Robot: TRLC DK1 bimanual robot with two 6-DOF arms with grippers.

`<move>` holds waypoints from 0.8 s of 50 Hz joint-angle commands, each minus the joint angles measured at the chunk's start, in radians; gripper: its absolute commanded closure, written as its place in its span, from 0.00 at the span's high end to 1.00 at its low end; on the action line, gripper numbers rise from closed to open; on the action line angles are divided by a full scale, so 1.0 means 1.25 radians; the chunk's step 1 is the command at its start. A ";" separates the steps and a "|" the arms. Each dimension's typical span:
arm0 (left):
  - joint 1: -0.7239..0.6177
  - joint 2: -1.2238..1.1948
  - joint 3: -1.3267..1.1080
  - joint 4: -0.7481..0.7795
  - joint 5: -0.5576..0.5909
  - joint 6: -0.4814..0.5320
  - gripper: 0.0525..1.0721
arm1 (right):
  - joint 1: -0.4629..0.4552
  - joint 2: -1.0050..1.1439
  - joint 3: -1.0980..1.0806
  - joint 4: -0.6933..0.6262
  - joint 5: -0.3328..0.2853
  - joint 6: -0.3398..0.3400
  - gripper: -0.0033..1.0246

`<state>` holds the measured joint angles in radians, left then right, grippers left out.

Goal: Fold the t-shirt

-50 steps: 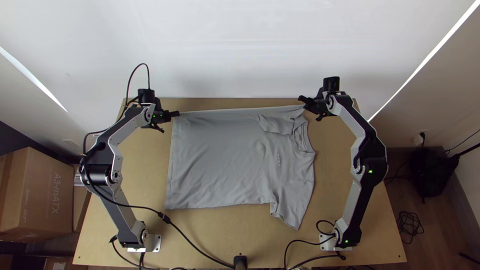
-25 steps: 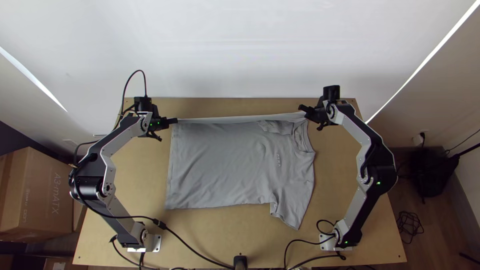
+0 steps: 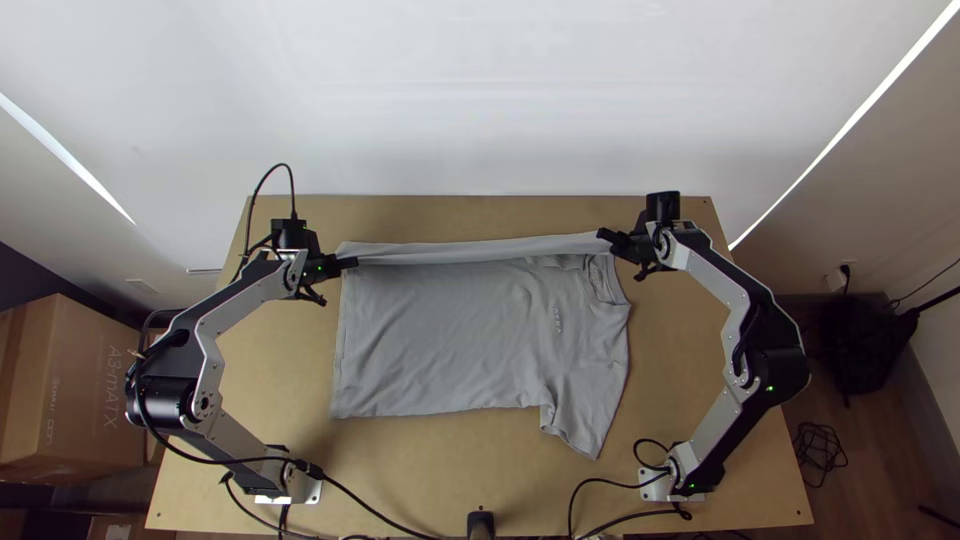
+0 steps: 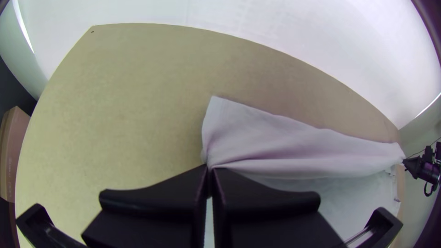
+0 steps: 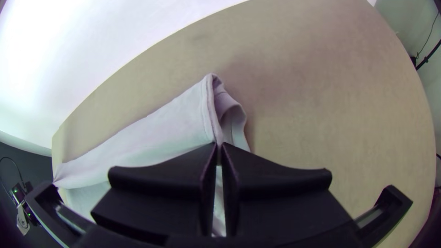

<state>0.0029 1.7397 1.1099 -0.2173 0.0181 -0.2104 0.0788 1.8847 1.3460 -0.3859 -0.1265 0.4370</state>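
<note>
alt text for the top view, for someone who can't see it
A grey fabric t-shirt lies on a light wooden table, collar and one sleeve toward the right. The left black claw and right black claw grip either end of its far side, with a paler strip of cloth running between them.

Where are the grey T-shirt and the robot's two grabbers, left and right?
T-shirt [image 3: 440, 340]: top view, on the flat middle of its body.
Left gripper [image 4: 211, 170]: left wrist view, between its fingertips, at the cloth.
Right gripper [image 5: 219, 146]: right wrist view, between its fingertips.
</note>
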 commanded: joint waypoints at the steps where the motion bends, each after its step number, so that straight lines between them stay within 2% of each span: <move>1: -0.004 -0.027 -0.031 0.012 -0.011 -0.017 0.25 | 0.007 -0.039 -0.039 0.007 0.016 0.011 0.03; 3: -0.005 -0.033 -0.035 0.012 -0.012 -0.017 0.31 | 0.009 -0.045 -0.048 0.007 0.018 0.014 0.03; 5: -0.006 -0.038 -0.041 0.014 -0.012 -0.017 0.33 | 0.012 -0.051 -0.061 0.007 0.019 0.017 0.05; 9: -0.006 -0.050 -0.060 0.040 -0.012 -0.018 0.39 | 0.013 -0.063 -0.088 0.007 0.019 0.036 0.22; 13: -0.006 -0.059 -0.073 0.056 -0.012 -0.018 0.39 | 0.014 -0.083 -0.117 0.007 0.020 0.048 0.38; 16: -0.005 -0.068 -0.076 0.055 -0.012 -0.018 0.52 | 0.014 -0.108 -0.137 0.006 0.020 0.049 0.48; 19: -0.004 -0.086 -0.080 0.054 -0.012 -0.018 0.58 | 0.009 -0.137 -0.154 0.006 0.020 0.054 0.58; 21: -0.001 -0.102 -0.084 0.051 -0.012 -0.019 0.65 | 0.006 -0.163 -0.163 -0.001 0.020 0.054 0.63; 23: 0.004 -0.117 -0.090 0.050 -0.012 -0.018 0.76 | 0.004 -0.195 -0.176 -0.003 0.020 0.054 0.64; 25: 0.008 -0.131 -0.094 0.041 -0.011 -0.018 0.94 | -0.004 -0.227 -0.190 -0.003 0.020 0.055 0.64; 26: 0.009 -0.139 -0.095 0.035 -0.011 -0.018 0.96 | -0.007 -0.240 -0.194 -0.003 0.020 0.054 0.64; 31: 0.021 -0.177 -0.112 0.028 -0.010 -0.013 0.96 | -0.016 -0.314 -0.213 -0.021 0.019 0.050 0.64; 34: 0.035 -0.201 -0.121 0.025 -0.008 -0.012 0.96 | -0.024 -0.347 -0.212 -0.058 0.014 0.048 0.70; 38: 0.048 -0.232 -0.121 -0.007 -0.007 -0.007 0.96 | -0.029 -0.396 -0.212 -0.094 0.013 0.036 0.73; 40: 0.052 -0.246 -0.120 -0.029 -0.006 -0.002 0.96 | -0.034 -0.419 -0.218 -0.113 0.012 0.035 0.77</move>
<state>0.0505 1.4860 0.9840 -0.2115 0.0113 -0.2131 0.0494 1.4296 1.1057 -0.4828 -0.1120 0.4820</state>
